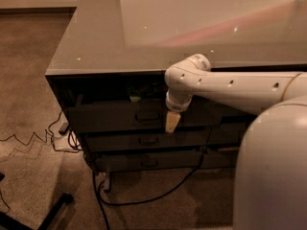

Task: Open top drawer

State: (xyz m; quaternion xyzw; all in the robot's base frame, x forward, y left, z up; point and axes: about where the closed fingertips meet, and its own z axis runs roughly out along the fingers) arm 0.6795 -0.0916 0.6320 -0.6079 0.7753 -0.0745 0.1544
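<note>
Gripper before dark, ajar top drawer

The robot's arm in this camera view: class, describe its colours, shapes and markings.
The arm is a smooth white tube with small dark round dots along its side, ending in a bulbous white joint. The gripper, hanging before the top drawer, is a short cream, tapered piece. No cables or sleeves show on it.

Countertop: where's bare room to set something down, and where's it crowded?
The countertop is bare from its front edge back. Crowded: the top drawer front, where the gripper hangs beside the handle, and the floor left of it, strewn with cables.
</note>
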